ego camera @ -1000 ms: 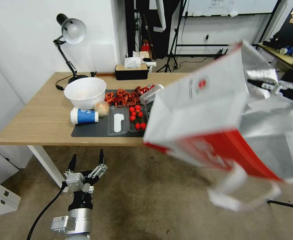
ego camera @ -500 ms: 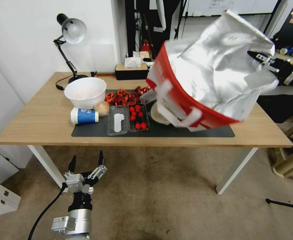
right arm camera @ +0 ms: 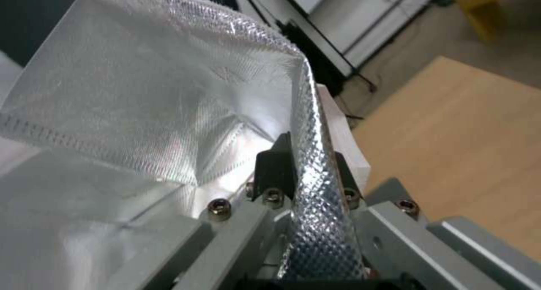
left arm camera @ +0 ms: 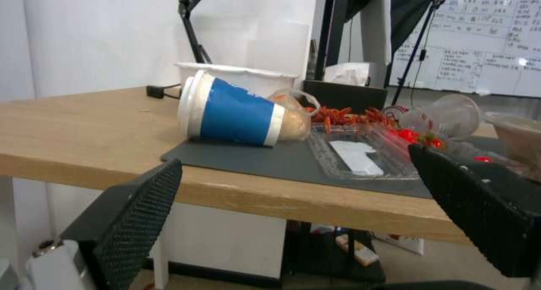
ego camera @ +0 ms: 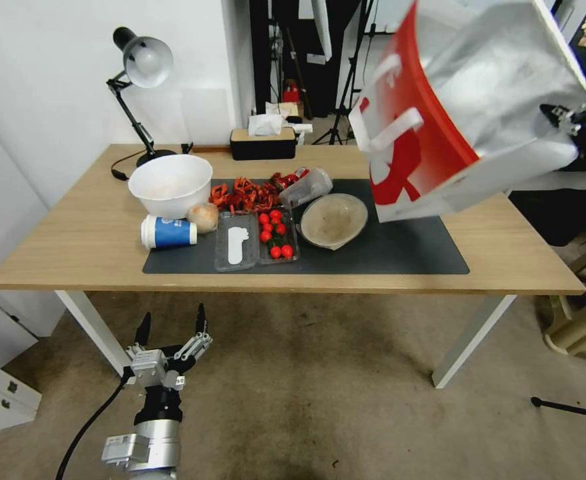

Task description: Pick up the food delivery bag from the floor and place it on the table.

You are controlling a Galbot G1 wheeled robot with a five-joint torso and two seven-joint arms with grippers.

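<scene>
Above counter (ego camera: 506, 263) right end: food delivery bag (ego camera: 466, 127) airborne, tilted | my right end effector (right arm camera: 307, 171) clamped on its foil rim | left end effector (ego camera: 171, 328) parked low over floor (ego camera: 319, 387), fingers spread

The right gripper (ego camera: 566, 117) is raised high over the far right corner of the table (ego camera: 79, 247), its jaws clamped on the foil-lined rim of the food delivery bag (ego camera: 466, 113); in the right wrist view the two fingers (right arm camera: 273, 167) press that rim from either side, while the head view is too blurred to show the grip clearly. The left gripper (ego camera: 171, 327) hangs low in front of the table's near left edge, pointing forward, fingers (left arm camera: 138, 207) spread wide and holding nothing.
</scene>
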